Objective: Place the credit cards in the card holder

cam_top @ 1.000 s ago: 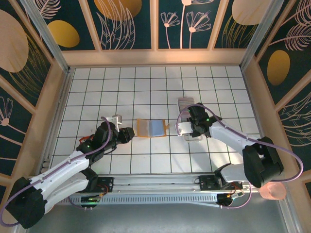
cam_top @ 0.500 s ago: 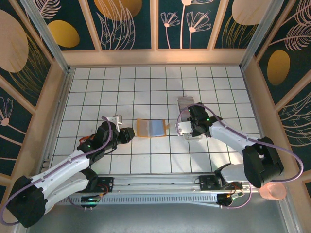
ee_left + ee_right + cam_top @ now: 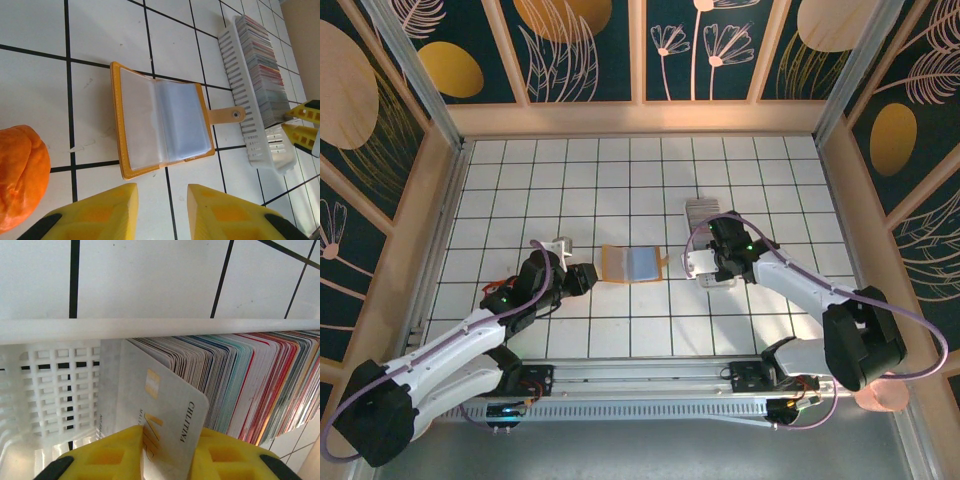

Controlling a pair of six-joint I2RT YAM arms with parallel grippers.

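The card holder point(image 3: 160, 125) lies open on the tiles, tan-edged with clear sleeves and a clasp tab toward the tray; it sits mid-table point(image 3: 632, 263). My left gripper point(image 3: 162, 212) hovers just short of its near edge, open with nothing between its yellow fingers; from above it point(image 3: 588, 276) is left of the holder. The credit cards point(image 3: 240, 385) stand on edge in a long row. My right gripper point(image 3: 167, 457) is closing on the end card point(image 3: 165, 405), pale grey with a gold chip, tilted out of the row. It works at the tray's near end point(image 3: 703, 265).
The cards stand in a long white slotted tray point(image 3: 240, 95), right of the holder, with a lattice end wall point(image 3: 55, 390). An orange rounded object point(image 3: 20, 175) lies left of my left gripper. Wooden walls ring the white tiled table point(image 3: 520, 180).
The right arm has shifted very slightly at the tray's near end. The left arm and the card holder have stayed where they were.
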